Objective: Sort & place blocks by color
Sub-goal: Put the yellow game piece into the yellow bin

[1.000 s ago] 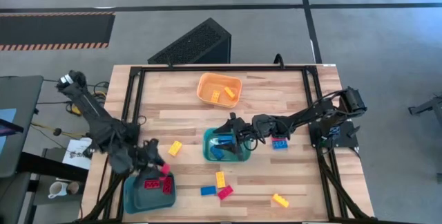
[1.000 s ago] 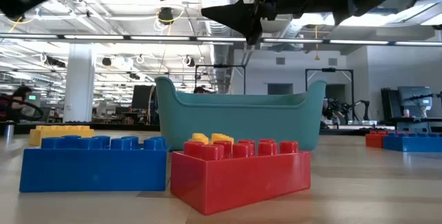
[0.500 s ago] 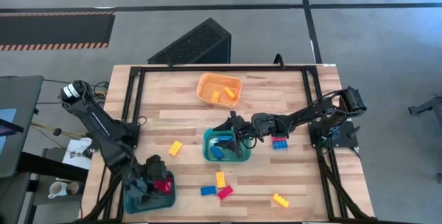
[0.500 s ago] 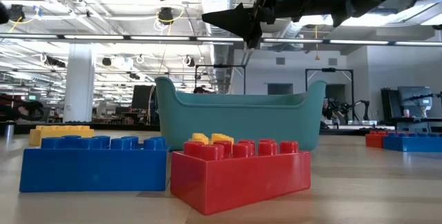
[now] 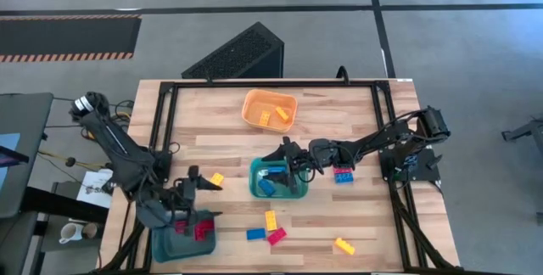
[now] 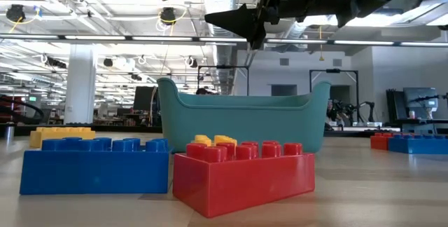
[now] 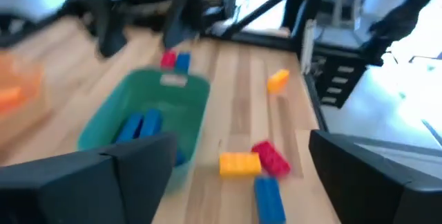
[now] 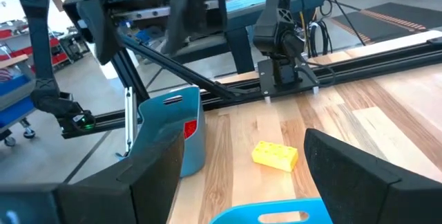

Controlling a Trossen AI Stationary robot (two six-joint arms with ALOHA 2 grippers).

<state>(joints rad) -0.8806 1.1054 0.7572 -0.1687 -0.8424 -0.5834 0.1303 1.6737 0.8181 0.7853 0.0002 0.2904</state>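
Loose blocks lie flat on the table: a yellow one [image 5: 216, 179], a yellow [image 5: 271, 220], blue [image 5: 255, 233] and red one [image 5: 277, 237] near the front, another yellow [image 5: 344, 245], and a red and blue pair [image 5: 343, 176]. The teal bin [image 5: 278, 192] holds blue blocks, the orange bin [image 5: 270, 109] yellow ones, and the blue bin [image 5: 181, 241] red ones. My left gripper [image 5: 204, 200] stands open just above the blue bin's far edge, nothing between its fingers. My right gripper [image 5: 285, 163] hangs open over the teal bin, also empty.
A black frame rail [image 5: 161, 131] runs around the table's edges. A dark slatted box [image 5: 237, 53] sits on the floor beyond the far edge. Bare wood shows between the orange bin and the teal bin and along the table's right half.
My left gripper carried a red block down over the blue bin, opened and let it go. It has since drawn back up toward the far edge. The red block now lies in the blue bin.
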